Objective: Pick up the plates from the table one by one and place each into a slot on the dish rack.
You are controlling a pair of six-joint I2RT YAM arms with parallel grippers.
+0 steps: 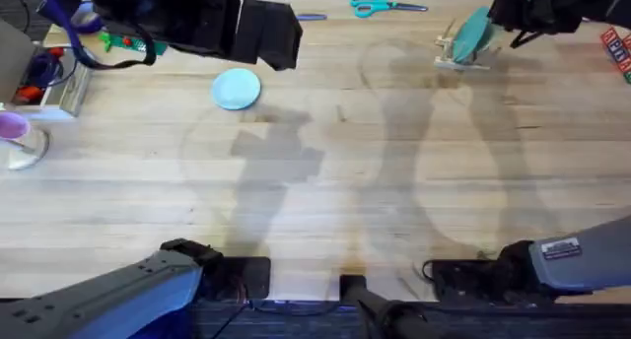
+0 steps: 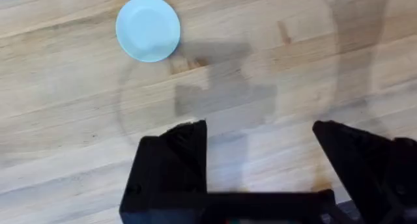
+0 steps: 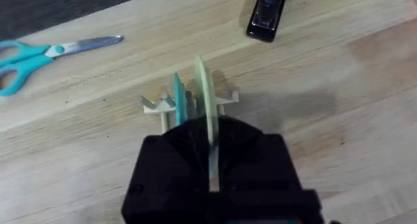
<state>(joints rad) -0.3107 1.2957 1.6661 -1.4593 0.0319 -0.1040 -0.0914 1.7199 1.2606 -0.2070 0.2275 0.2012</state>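
A light blue plate (image 1: pixel 237 88) (image 2: pixel 148 27) lies flat on the table (image 1: pixel 325 181). My left gripper (image 2: pixel 260 149) hovers open above the wood, apart from that plate, with nothing between its fingers. At the far right stands the dish rack (image 1: pixel 455 55) (image 3: pixel 156 107), and a teal plate (image 1: pixel 474 33) (image 3: pixel 178 97) stands upright in one slot. My right gripper (image 3: pixel 210 155) is shut on the rim of a pale yellow-cream plate (image 3: pixel 203 94), held on edge right beside the teal one, among the pegs. Whether it rests on the rack's base is hidden.
Teal-handled scissors (image 1: pixel 380 4) (image 3: pixel 39 51) and a black stapler (image 3: pixel 267 15) lie near the rack at the table's far edge. A purple cup (image 1: pixel 14 130) and a box of clutter (image 1: pixel 44 78) sit at the left; a red box (image 1: pixel 616 45) lies at the right edge.
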